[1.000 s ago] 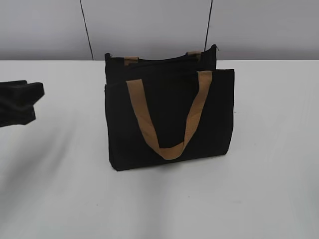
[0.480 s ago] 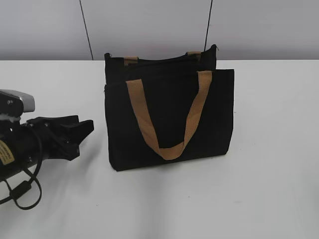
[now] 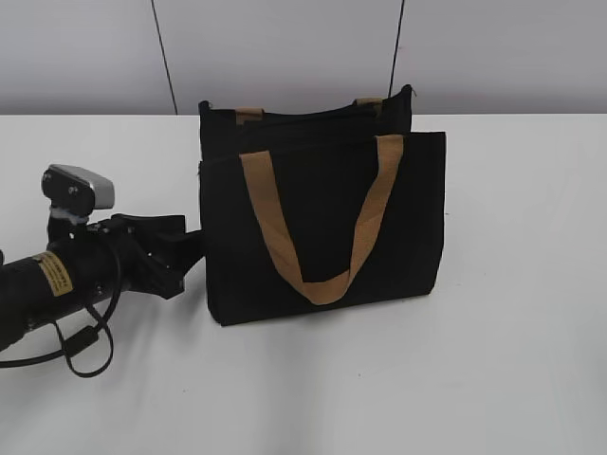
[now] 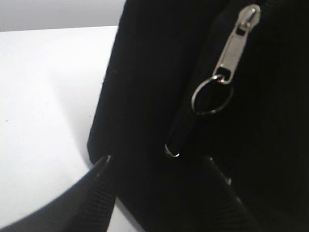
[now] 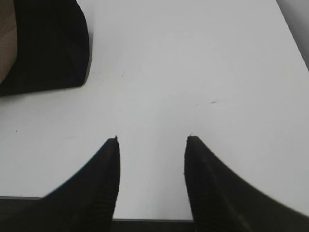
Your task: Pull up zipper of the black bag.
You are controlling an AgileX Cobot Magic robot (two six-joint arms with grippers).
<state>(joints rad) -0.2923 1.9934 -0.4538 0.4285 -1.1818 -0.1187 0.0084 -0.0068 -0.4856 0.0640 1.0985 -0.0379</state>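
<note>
A: What has moved since the earlier frames?

B: The left pincer (image 3: 190,248) has come in from the tabletop's left edge and now sits just beside the left end of the black bag (image 3: 322,223). The bag itself has not shifted: it stands upright near the middle of the tabletop (image 3: 512,360), toward the far edge, with one tan handle (image 3: 321,227) hanging down its front.

A: How do the pincers stand?

B: In the left wrist view the left pincer's jaws are apart, straddling the bag's end and clamped on nothing. The right pincer (image 5: 150,142) is also apart and empty, over bare tabletop near the bag's corner; it is outside the exterior view.

A: Where is the zipper?

B: The zipper (image 4: 193,104) runs along the bag's end seam; its silver slider (image 4: 236,46) and ring pull (image 4: 211,95) hang free, ahead of the left fingertips (image 4: 104,166).

A: How much of the task is done?

B: Judged from this, only the approach. The ring is not yet gripped, and the pull along the track remains.
</note>
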